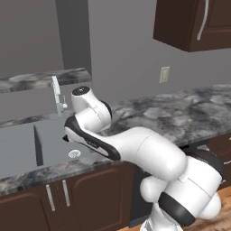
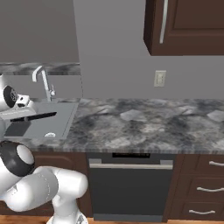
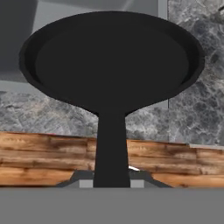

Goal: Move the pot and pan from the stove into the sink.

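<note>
counter (image 2: 144, 120): grey marbled slab, running off to the right of the pincer
sink (image 1: 18, 144): grey basin under and ahead of the pincer, faucet (image 1: 56, 94) at its back edge
pan (image 3: 111, 61): black, straight out ahead of the pincer, over the sink's front rim and counter edge
pincer (image 3: 111, 181): closed tight on the pan's handle, near its end
floor (image 3: 43, 157): wood planks, below
</note>
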